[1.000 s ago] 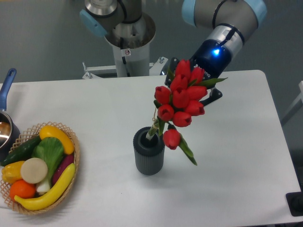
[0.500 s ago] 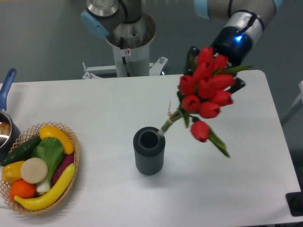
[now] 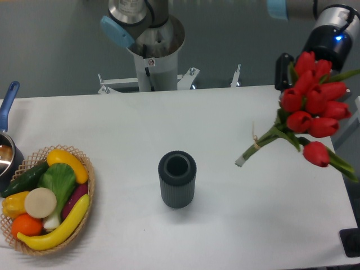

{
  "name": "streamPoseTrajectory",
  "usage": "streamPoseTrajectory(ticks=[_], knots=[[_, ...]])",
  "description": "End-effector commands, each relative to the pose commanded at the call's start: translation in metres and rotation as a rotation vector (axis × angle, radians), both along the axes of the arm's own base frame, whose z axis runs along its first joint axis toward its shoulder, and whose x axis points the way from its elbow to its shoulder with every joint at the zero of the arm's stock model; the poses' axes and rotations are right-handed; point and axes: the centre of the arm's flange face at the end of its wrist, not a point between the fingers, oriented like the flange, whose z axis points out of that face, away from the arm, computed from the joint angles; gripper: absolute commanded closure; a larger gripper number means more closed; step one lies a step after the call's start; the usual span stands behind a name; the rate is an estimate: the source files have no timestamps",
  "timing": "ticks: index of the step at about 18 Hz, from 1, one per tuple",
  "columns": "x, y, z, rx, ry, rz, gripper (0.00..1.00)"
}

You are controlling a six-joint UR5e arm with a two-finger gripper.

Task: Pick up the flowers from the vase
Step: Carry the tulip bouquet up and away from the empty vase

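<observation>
The flowers (image 3: 311, 109), a bunch of red tulips with green leaves and tied stems, hang in the air over the table's right side, stem ends pointing down-left. My gripper (image 3: 292, 73) is at the upper right, shut on the flowers among the blooms; one dark finger (image 3: 281, 71) shows left of the tulips, the other is hidden behind them. The vase (image 3: 177, 179), a short dark grey ribbed cylinder, stands upright near the table's middle with its mouth empty, well to the left of the stems.
A wicker basket (image 3: 87, 169) of toy fruit and vegetables sits at the front left. A blue-handled metal pot (image 3: 7, 124) is at the left edge. The robot base (image 3: 153, 50) stands behind the table. A dark object (image 3: 350, 243) is at the lower right corner.
The gripper has carried the flowers up and to the right. Their stems have come fully out of the vase, which stayed in place.
</observation>
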Motion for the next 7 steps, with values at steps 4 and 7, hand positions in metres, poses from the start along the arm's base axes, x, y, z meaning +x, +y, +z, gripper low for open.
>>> streamPoseTrajectory(ticks=[4, 7], knots=[[-0.0043, -0.0060, -0.0026, 0.000, 0.000, 0.010, 0.55], [-0.0032, -0.0062, -0.0052, -0.001, -0.003, 0.010, 0.55]])
